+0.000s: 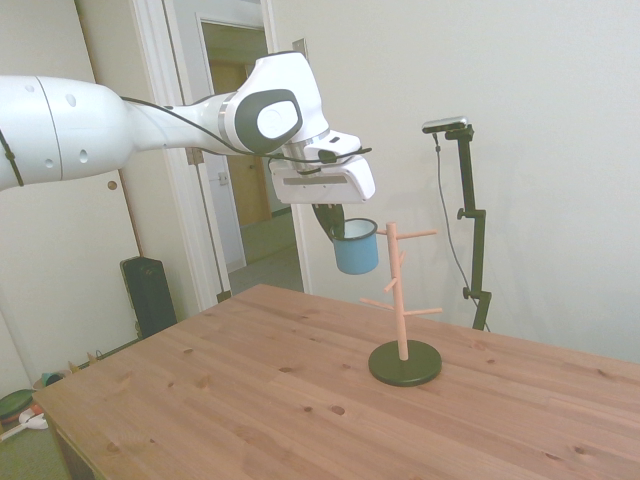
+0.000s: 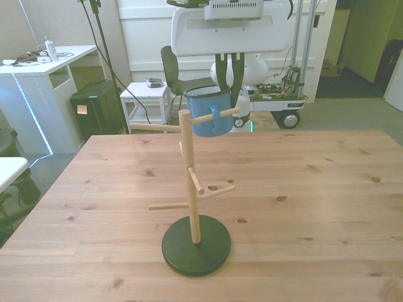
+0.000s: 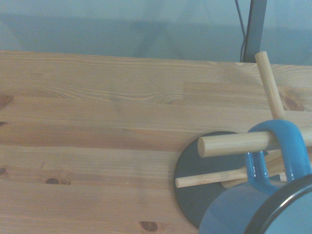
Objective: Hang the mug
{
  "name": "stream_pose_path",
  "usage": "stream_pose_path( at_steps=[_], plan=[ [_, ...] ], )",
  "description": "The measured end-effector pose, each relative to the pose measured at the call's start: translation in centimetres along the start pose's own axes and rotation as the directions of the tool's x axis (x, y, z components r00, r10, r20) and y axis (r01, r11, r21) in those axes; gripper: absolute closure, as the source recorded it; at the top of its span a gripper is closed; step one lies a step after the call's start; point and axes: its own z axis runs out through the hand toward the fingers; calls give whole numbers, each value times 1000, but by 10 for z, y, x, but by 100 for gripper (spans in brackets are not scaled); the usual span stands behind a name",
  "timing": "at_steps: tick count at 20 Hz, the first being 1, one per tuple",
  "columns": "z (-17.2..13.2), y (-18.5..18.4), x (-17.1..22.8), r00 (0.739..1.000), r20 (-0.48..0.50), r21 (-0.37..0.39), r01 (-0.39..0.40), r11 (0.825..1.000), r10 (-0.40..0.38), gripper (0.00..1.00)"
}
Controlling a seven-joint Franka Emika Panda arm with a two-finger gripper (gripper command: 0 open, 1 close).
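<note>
Mug is held in the air, upright, beside the top of the peg stand, well above the table. Gripper fingers are pinched on the mug's rim at the far side.

Wrist view: the handle is looped around an upper peg, peg tip poking through. Front view agrees, with the peg crossing the handle. Side view cannot confirm it; there the mug merely sits at 9 o'clock of the post top.

Hidden: the mug's body is cut off at the wrist frame's corner; the inside of the mug is partly visible in the side view.

Room: the stand's dark round base sits near the table's front edge in the front view, with bare wood all round it.
</note>
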Motion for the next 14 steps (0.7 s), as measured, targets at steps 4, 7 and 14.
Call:
stream_pose_path(
  at_steps=[4, 7, 14],
  plan=[
    [0, 1, 1, 1000, -1, 0, -5, 1000, 5, 0],
    [0, 2, 1, 1000, 0, -1, -10, 1000, 10, 0],
    [7, 15, -16, 999, 32, 9, -27, 1000, 27, 0]
  ],
)
